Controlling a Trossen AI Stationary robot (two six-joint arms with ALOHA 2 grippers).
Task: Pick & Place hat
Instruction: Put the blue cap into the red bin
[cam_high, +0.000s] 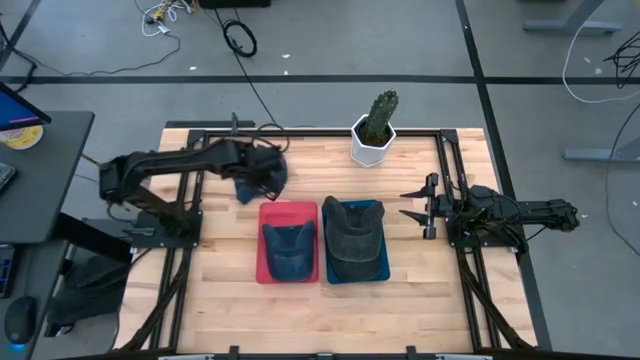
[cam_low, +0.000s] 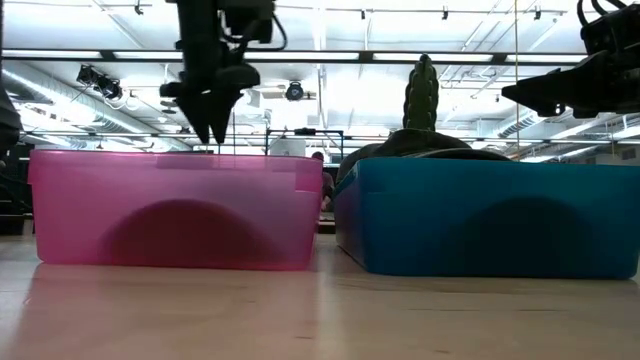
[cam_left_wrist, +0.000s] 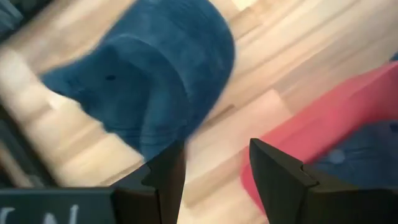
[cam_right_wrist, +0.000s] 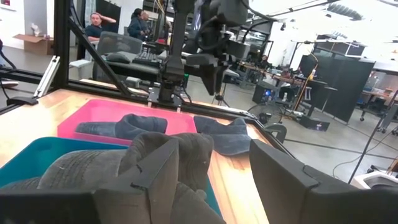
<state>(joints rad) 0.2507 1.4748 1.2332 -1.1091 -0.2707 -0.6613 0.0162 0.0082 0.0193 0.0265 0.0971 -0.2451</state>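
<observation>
A blue hat (cam_high: 252, 187) lies on the wood table just beyond the far edge of the pink tray (cam_high: 270, 275). In the left wrist view the hat (cam_left_wrist: 143, 81) shows past my open fingers. My left gripper (cam_high: 268, 163) hovers over it, pointing steeply down, open and empty (cam_left_wrist: 214, 168). A second blue hat (cam_high: 289, 248) lies in the pink tray. A dark grey hat (cam_high: 355, 238) lies in the blue tray (cam_high: 378, 275). My right gripper (cam_high: 412, 203) waits open at the table's right side, pointing level toward the trays.
A cactus in a white pot (cam_high: 375, 132) stands at the far edge, right of centre. The two trays sit side by side mid-table. Bare wood lies near the front edge (cam_high: 320, 320). People and desks show in the room beyond (cam_right_wrist: 96, 25).
</observation>
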